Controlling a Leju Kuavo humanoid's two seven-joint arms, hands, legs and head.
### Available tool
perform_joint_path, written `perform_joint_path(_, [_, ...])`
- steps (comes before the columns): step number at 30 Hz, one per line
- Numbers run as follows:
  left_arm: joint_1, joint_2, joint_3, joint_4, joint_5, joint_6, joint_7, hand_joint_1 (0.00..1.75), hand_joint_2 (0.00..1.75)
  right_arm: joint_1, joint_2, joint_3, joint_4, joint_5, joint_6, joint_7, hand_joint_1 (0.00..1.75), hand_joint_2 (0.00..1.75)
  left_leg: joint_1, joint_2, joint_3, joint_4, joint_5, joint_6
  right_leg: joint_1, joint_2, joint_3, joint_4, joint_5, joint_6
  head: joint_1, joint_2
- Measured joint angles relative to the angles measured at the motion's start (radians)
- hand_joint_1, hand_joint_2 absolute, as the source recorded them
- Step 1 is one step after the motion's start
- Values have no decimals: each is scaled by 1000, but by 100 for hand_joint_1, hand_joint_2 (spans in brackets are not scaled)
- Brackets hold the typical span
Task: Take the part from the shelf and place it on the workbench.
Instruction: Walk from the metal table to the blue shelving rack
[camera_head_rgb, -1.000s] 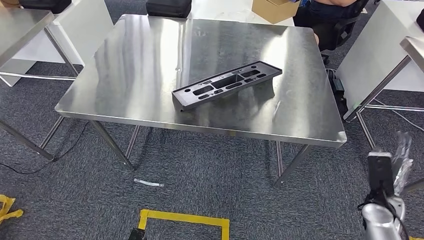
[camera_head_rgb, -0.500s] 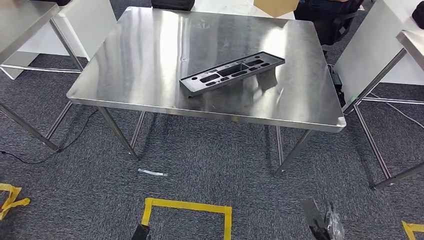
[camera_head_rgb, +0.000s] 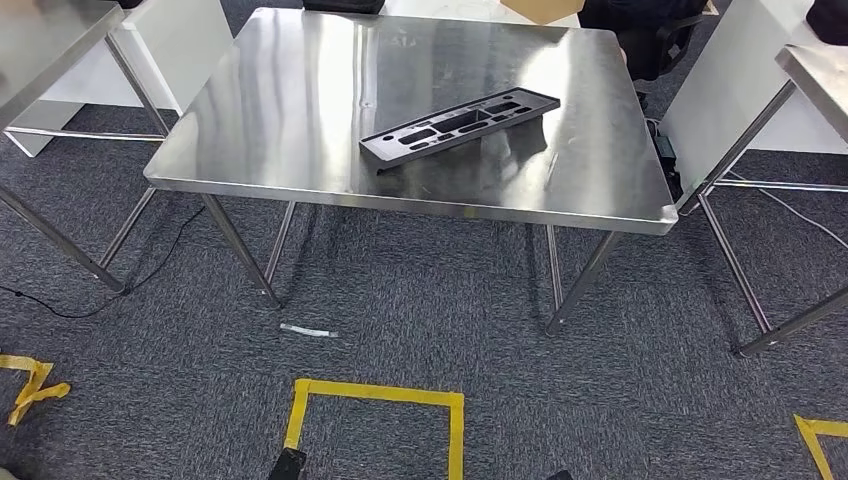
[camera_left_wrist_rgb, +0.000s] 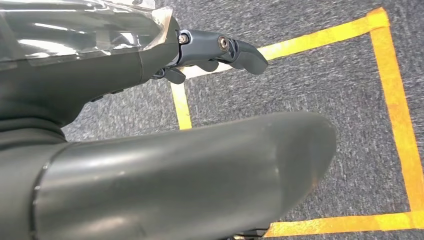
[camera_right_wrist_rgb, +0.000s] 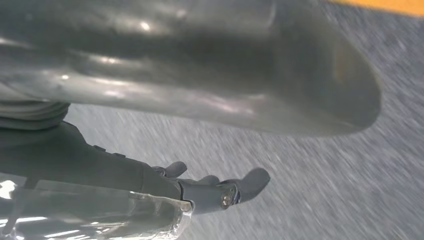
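A long black plastic part (camera_head_rgb: 460, 124) with several cut-outs lies flat on the steel workbench (camera_head_rgb: 300, 110), right of its middle, and nothing touches it. My left hand (camera_left_wrist_rgb: 150, 150) hangs over grey carpet and yellow floor tape; thumb and fingers (camera_left_wrist_rgb: 235, 50) stand apart and hold nothing. Over blurred carpet my right hand (camera_right_wrist_rgb: 175, 115) hangs the same way, with its fingers (camera_right_wrist_rgb: 225, 192) apart from the thumb and nothing in them.
Other steel tables stand at the left (camera_head_rgb: 40, 40) and right (camera_head_rgb: 810, 70). A cardboard box (camera_head_rgb: 540, 8) and a seated person (camera_head_rgb: 650, 30) are behind the workbench. A yellow tape square (camera_head_rgb: 375, 395), a small white strip (camera_head_rgb: 308, 330) and a cable (camera_head_rgb: 60, 305) lie on the carpet.
My right arm has dropped out of the head view's lower right corner. The head camera has shifted a little, so the workbench sits higher in the picture; the part stays put.
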Motion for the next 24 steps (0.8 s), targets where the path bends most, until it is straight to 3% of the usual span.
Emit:
perform_joint_path(1, [-3,-2,-3,-1,-5,0,5,0,0,5,8,-2,9,-7,-3,1,0,0,-5,-4,2,-12,-7,2,2,1,-8,4,5,8,0,0])
perform_joint_path(2, [-4,-3,-6,-1,-10,0,11,0,0,10,17,-3,18,-11,-9,0,0,0,-9,-4,-5,-14,-4,12,1,3,-12,6,12,17,1,0])
perform_joint_path(4, [-7,-4,-11,-1,-15,1,21,0,0,20,32,-4,33,-13,-26,-4,0,0,-16,2,-22,-15,9,40,-5,5,-28,14,6,29,1,0])
perform_joint_path(5, [-9,-4,-13,-1,-17,2,25,0,0,24,38,-4,39,-13,-35,-6,0,0,-18,5,-34,-16,19,57,-8,5,-43,36,-17,27,3,0])
perform_joint_path(7, [-12,-4,-13,-2,-17,4,29,0,0,26,45,-4,45,-12,-51,-8,0,0,-24,11,-61,-17,40,84,-8,5,-85,144,-102,13,7,0])
perform_joint_path(9, [-12,-5,-14,-2,-18,4,30,0,0,23,47,-5,47,-14,-61,-8,0,0,-32,17,-89,-16,62,96,-3,5,-110,272,-164,8,9,0])
perform_joint_path(10, [-12,-5,-14,-2,-18,4,30,0,0,23,47,-7,48,-18,-64,-9,0,0,-35,20,-103,-16,73,97,1,6,-103,305,-168,12,9,0])
perform_joint_path(11, [-12,-6,-16,-2,-20,4,30,0,0,23,47,-11,50,-24,-65,-10,0,0,-38,21,-115,-16,83,98,5,6,-77,296,-152,17,9,0])
perform_joint_path(13, [-12,-7,-21,-3,-24,3,33,0,0,23,48,-20,52,-38,-67,-16,0,0,-40,23,-135,-15,105,96,14,6,26,179,-115,19,9,0])
perform_joint_path(14, [-13,-8,-23,-4,-26,3,34,0,0,22,48,-25,52,-44,-68,-20,0,0,-41,23,-143,-15,115,92,21,5,89,91,-113,12,9,0])
perform_joint_path(16, [-15,-11,-26,-6,-29,3,35,0,0,19,48,-31,53,-49,-71,-25,0,0,-41,25,-148,-19,136,82,32,6,160,-25,-130,-7,8,0])
perform_joint_path(18, [-16,-13,-27,-8,-30,3,36,0,0,20,48,-37,55,-52,-73,-27,0,0,-39,27,-148,-28,158,68,37,6,159,-47,-124,-20,9,0])
perform_joint_path(19, [-16,-13,-27,-8,-30,3,36,0,0,21,49,-40,57,-52,-74,-27,0,0,-38,26,-153,-27,155,63,34,5,152,-50,-112,-27,11,0])
perform_joint_path(20, [-16,-14,-27,-8,-30,3,36,0,0,22,50,-43,58,-54,-74,-27,0,0,-37,24,-161,-13,133,57,29,4,142,-52,-97,-36,11,0])
perform_joint_path(21, [-16,-13,-27,-8,-29,3,37,0,0,23,51,-45,59,-56,-75,-27,0,0,-36,21,-172,18,90,52,24,2,129,-55,-83,-43,9,0])
perform_joint_path(23, [-16,-12,-27,-8,-29,3,38,0,0,24,54,-48,60,-59,-76,-29,0,0,-32,17,-198,136,-19,42,21,0,100,-53,-57,-51,7,0])
perform_joint_path(24, [-16,-11,-27,-8,-29,3,38,0,0,25,55,-49,61,-60,-76,-29,0,0,-30,17,-205,200,-50,37,21,-1,86,-52,-45,-51,6,0])
